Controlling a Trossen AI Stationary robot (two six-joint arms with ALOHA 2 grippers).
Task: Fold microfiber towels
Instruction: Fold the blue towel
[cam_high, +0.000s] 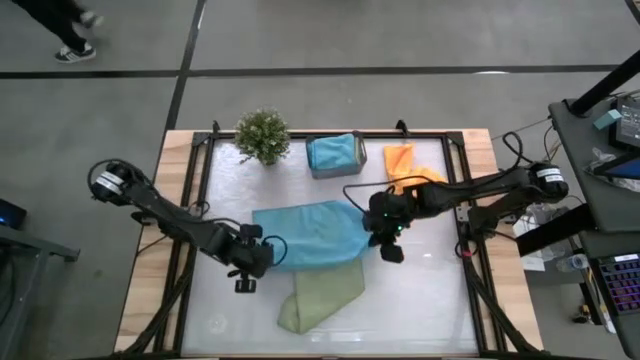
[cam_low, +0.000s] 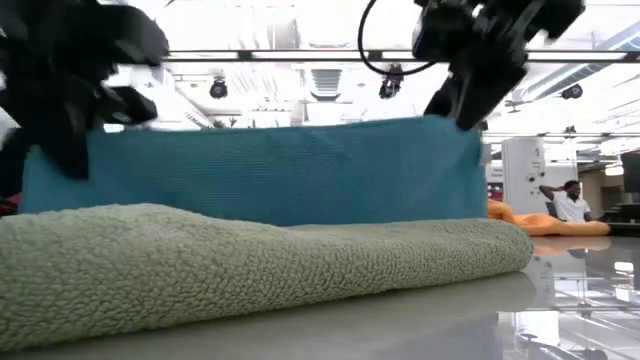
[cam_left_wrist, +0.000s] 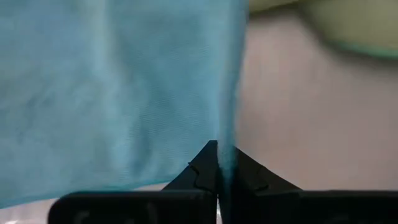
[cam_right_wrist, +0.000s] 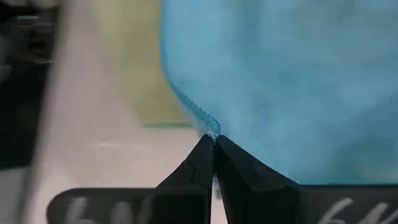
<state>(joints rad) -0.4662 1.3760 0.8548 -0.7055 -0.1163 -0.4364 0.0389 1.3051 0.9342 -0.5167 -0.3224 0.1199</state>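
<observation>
Teal towel (cam_high: 305, 235) hangs stretched above table centre, my left gripper (cam_high: 262, 252) and right gripper (cam_high: 381, 236) each pinching one corner. Best keep edge taut, level, lower evenly.

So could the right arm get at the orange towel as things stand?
Probably not yet: the right gripper is shut on the teal towel it holds up with the left gripper. The orange towel lies uncovered nearby.
</observation>
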